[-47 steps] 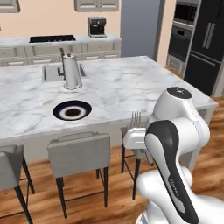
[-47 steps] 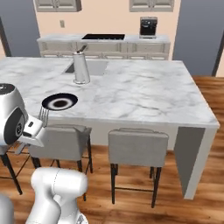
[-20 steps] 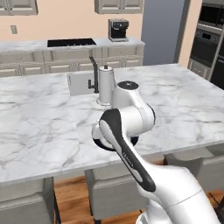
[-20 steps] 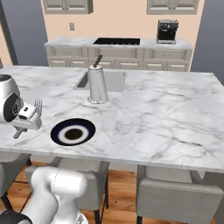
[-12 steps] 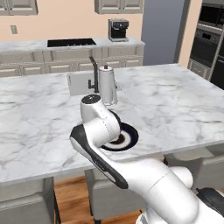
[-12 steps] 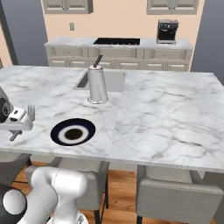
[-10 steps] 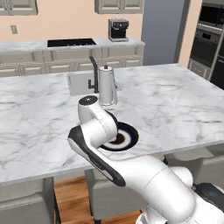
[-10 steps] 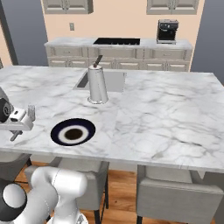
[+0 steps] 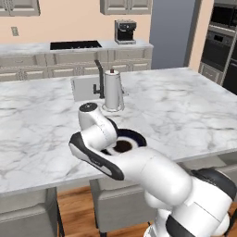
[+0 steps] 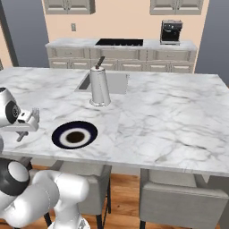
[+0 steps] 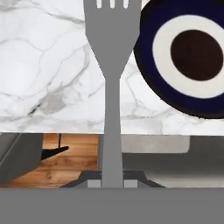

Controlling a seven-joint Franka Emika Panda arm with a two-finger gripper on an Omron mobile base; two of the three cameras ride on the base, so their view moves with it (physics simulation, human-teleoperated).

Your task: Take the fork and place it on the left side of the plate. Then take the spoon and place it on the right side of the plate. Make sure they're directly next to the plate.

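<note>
My gripper (image 11: 112, 183) is shut on the handle of the slim grey metal fork (image 11: 112, 65), whose tines point away from the hand. The fork hangs over the marble counter just left of the plate (image 11: 188, 57), near the counter's front edge. In the right base view the gripper (image 10: 23, 129) hovers left of the navy-rimmed plate (image 10: 74, 134). My own arm covers part of the plate (image 9: 134, 138) in the left base view. The wooden spoon is out of view.
A tall metal kettle (image 10: 100, 87) stands behind the plate, beside the sink (image 10: 112, 82). Grey stools (image 10: 172, 197) sit under the counter's front edge. Wide bare marble (image 10: 170, 120) lies to the plate's right.
Between the oldest frames and one second ago the base drove and the whole scene shifted. Since then the arm has hardly moved, with the fork still held left of the plate.
</note>
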